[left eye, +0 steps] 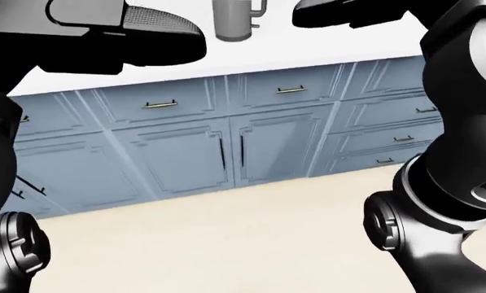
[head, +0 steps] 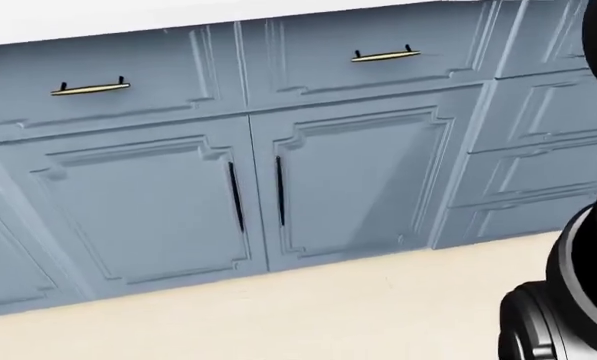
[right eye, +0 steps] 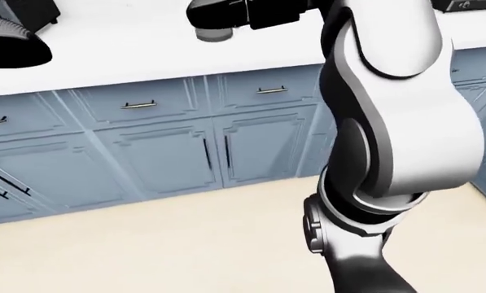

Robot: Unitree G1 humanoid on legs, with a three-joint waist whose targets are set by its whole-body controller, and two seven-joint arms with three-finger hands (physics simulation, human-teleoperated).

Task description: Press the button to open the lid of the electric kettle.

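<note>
Two black hands raised over white table (left eye: 324, 52): left hand (left eye: 124, 30) at left, grip state unclear; grey electric kettle (left eye: 236, 19) at far edge between them; right hand (left eye: 348, 12) beside kettle, grip unclear. Blue cabinets (head: 278, 180) below.

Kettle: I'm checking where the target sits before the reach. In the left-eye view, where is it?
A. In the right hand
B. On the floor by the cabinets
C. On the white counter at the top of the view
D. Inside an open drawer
C: the kettle stands on the white counter at the view's top, above the blue cabinets, with no hand closed on it.
</note>
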